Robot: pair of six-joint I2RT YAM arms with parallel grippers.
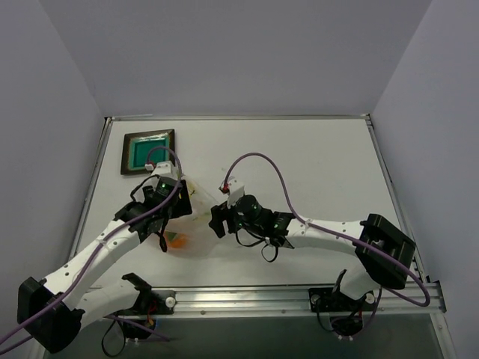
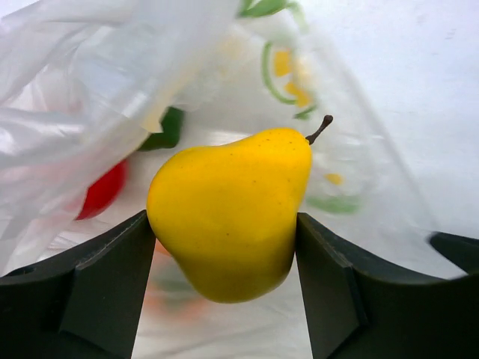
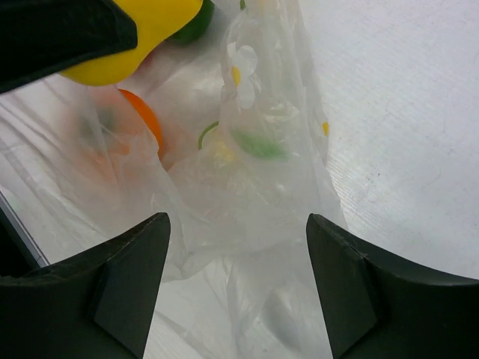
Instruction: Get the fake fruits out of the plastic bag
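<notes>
Left gripper (image 2: 224, 258) pinches yellow fruit (image 2: 228, 202); right gripper (image 3: 238, 258) spread over plastic bag (image 3: 258, 198) edge.

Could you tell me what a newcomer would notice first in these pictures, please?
The bright yellow pear, pinched between the left gripper's fingers in front of the plastic bag, fills the left wrist view. Next, an orange fruit glows through the crinkled bag, which lies between the right gripper's open jaws.
</notes>
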